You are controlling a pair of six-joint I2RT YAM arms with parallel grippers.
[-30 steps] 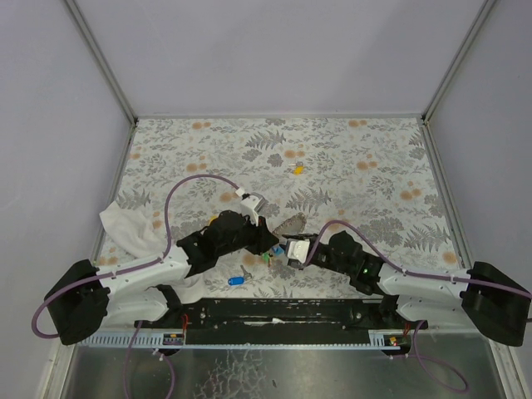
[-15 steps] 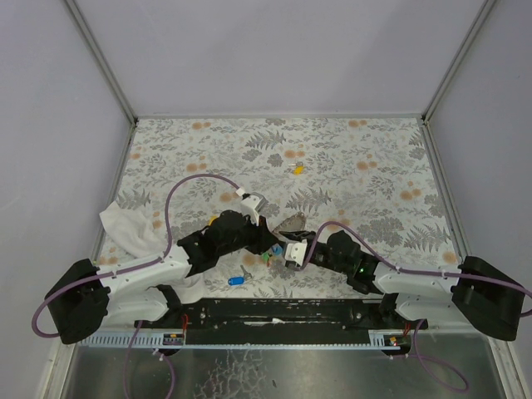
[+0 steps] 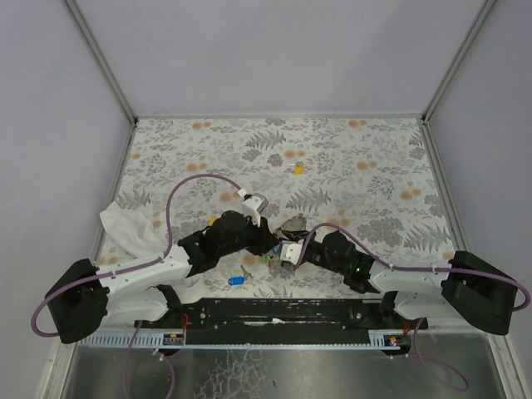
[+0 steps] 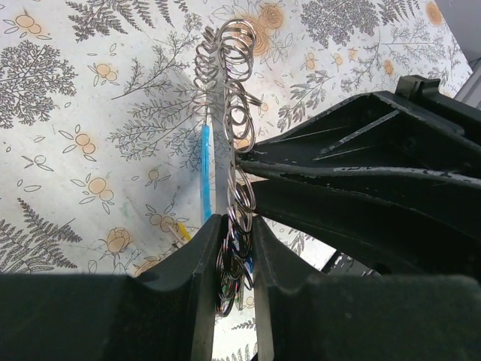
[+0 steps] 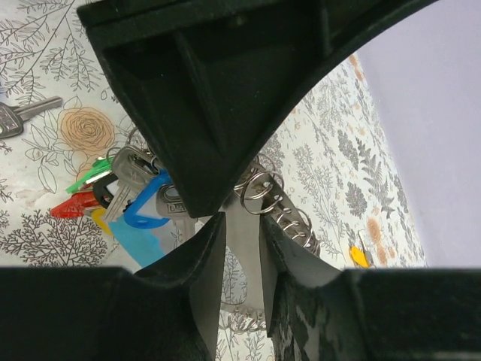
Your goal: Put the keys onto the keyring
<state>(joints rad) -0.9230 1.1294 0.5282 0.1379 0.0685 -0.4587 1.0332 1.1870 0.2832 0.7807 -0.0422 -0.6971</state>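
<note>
Near the middle of the counter's near edge, our left gripper (image 4: 234, 229) pinches the keyring (image 4: 240, 192). Our right gripper (image 5: 241, 229) shows fingers nearly together; we cannot tell if they grip anything. Several keys (image 5: 128, 180) hang on already; 1 blue key (image 3: 235, 280) and seemingly 2 yellow keys (image 3: 297, 169) lie loose.

From above, the keyring (image 3: 293, 223) is mostly hidden between the left gripper (image 3: 268, 241) and the right gripper (image 3: 283, 254), and its keys (image 3: 268, 258) are too small to count. The left arm (image 3: 158, 266) covers the right part of the white cloth (image 3: 123, 224). In the right wrist view, a silver key (image 5: 19, 115) is cut off by the left edge. The grey strip between the fingers (image 5: 207, 263) cannot be identified.
</note>
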